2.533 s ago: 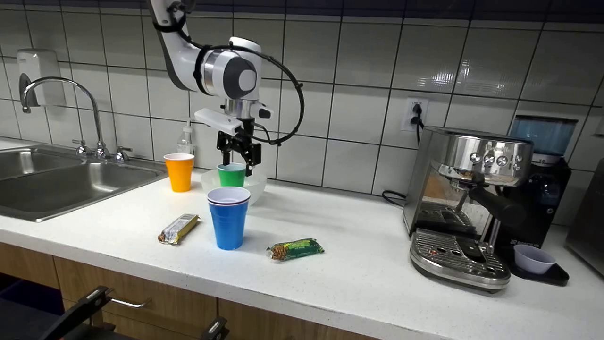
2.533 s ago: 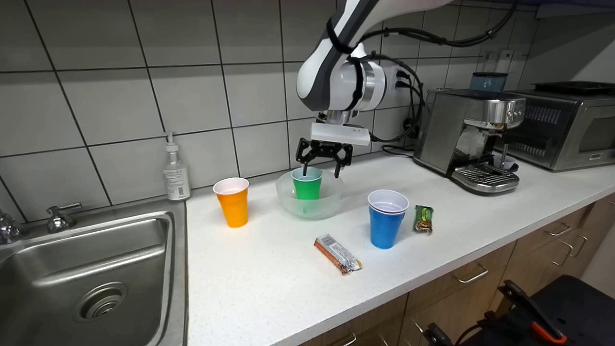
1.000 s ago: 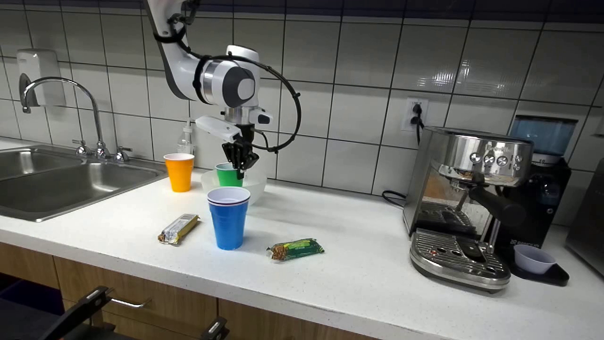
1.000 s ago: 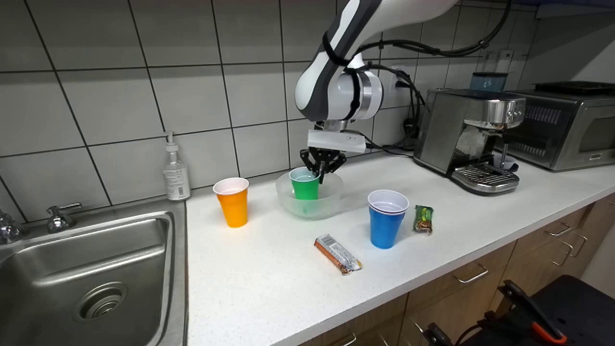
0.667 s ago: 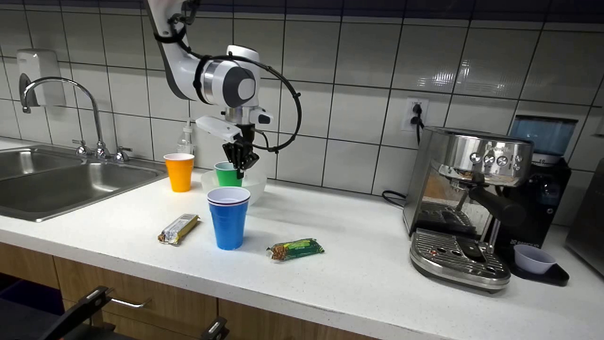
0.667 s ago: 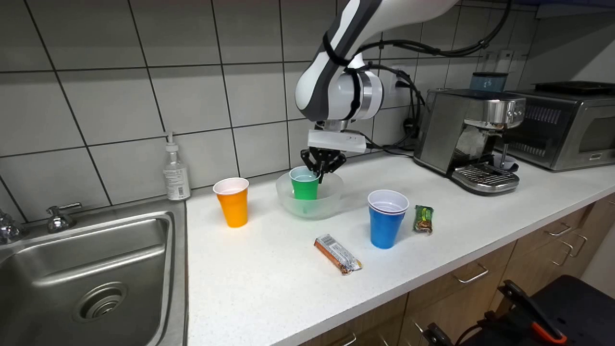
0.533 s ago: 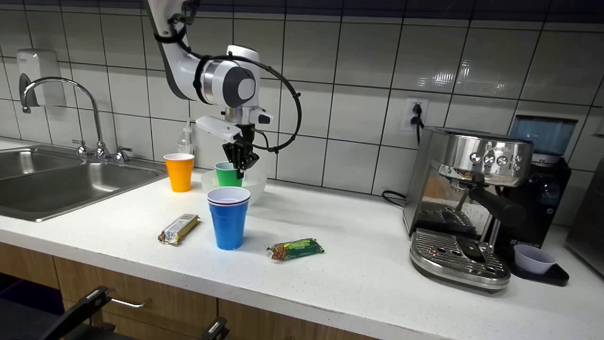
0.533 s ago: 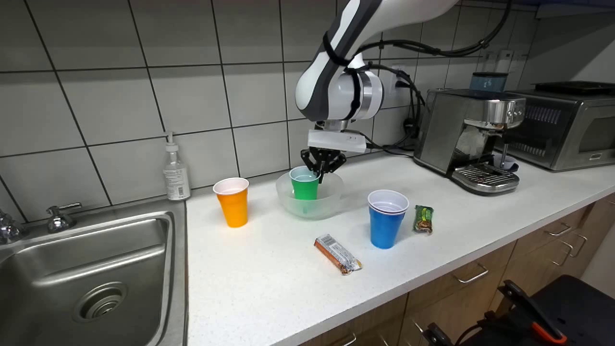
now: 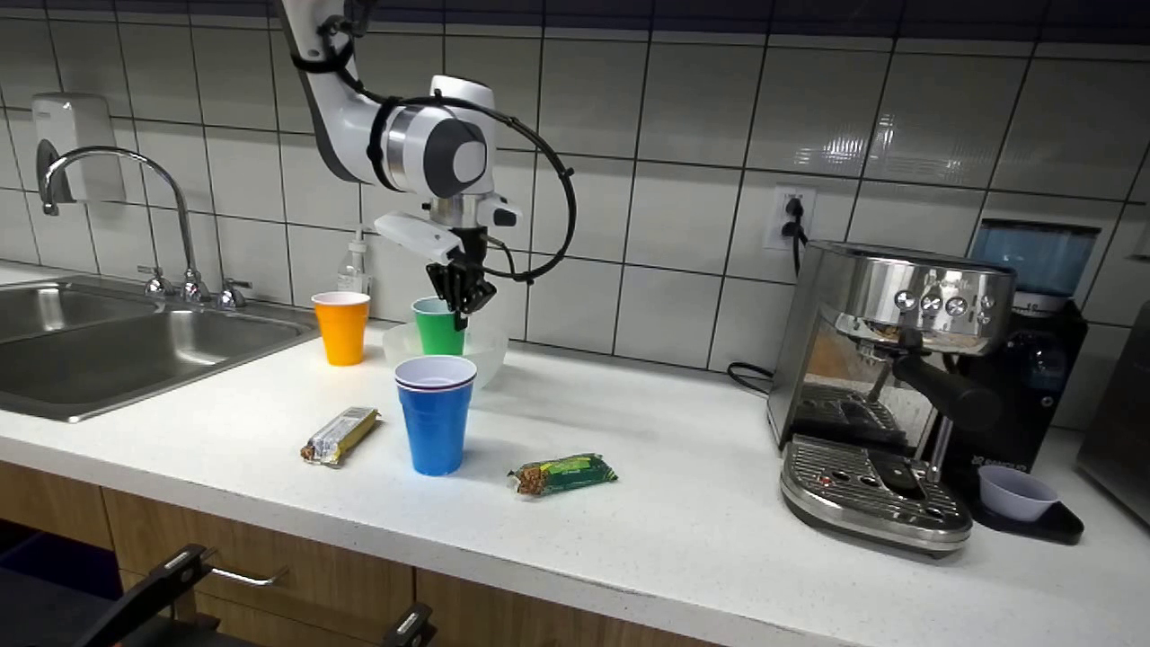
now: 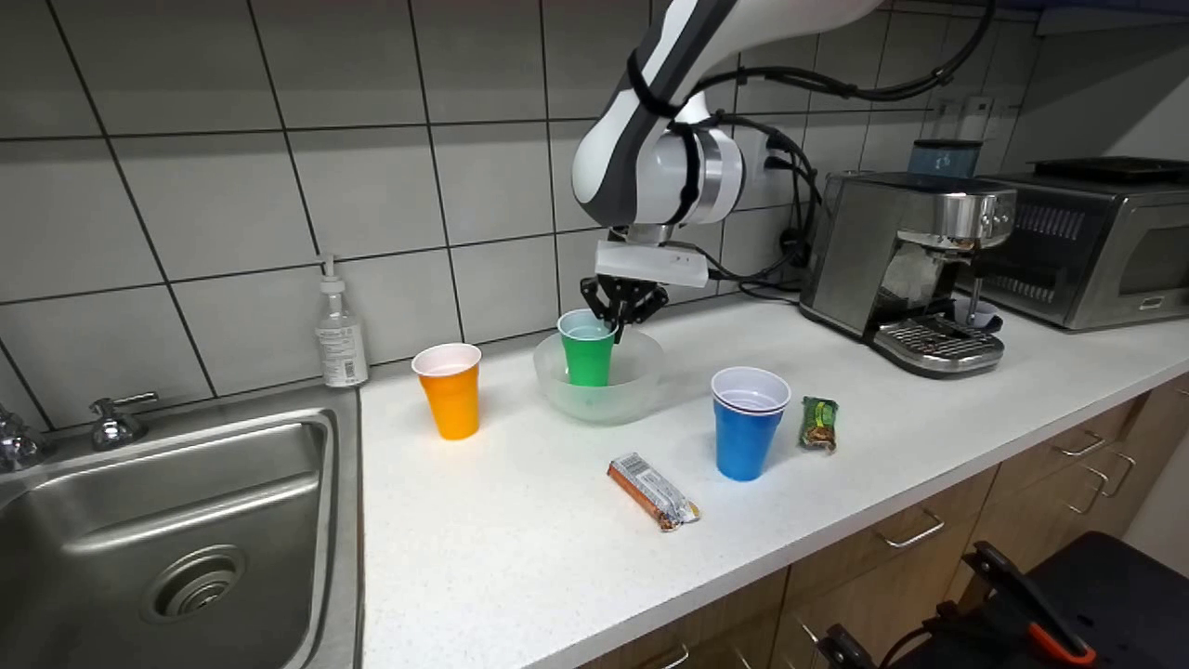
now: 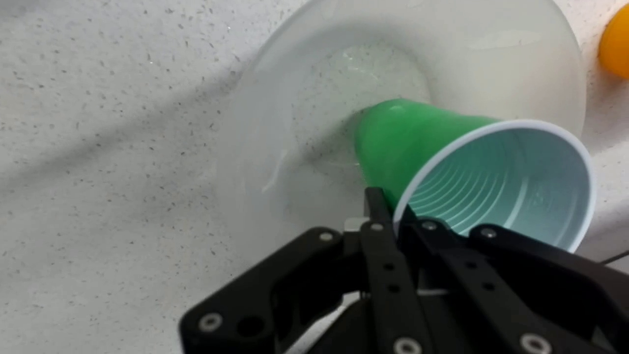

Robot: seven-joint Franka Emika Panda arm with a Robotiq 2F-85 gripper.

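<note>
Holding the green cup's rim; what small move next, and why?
Likely a small lift straight up: the tool is shut on one side of the green cup, whose lower part is inside the bowl, so moving sideways could bump it.

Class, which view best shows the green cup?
Wrist view: the green cup appears large, its ribbed inside and the gripper pinching its rim visible. Both exterior views show it smaller, protruding from the bowl.

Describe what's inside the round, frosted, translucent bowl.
Inside the bowl is the lower part of a green plastic cup, its rim pinched by the black two-fingered tool. Some bowl floor shows beside the cup; whatever lies beneath it is hidden.
</note>
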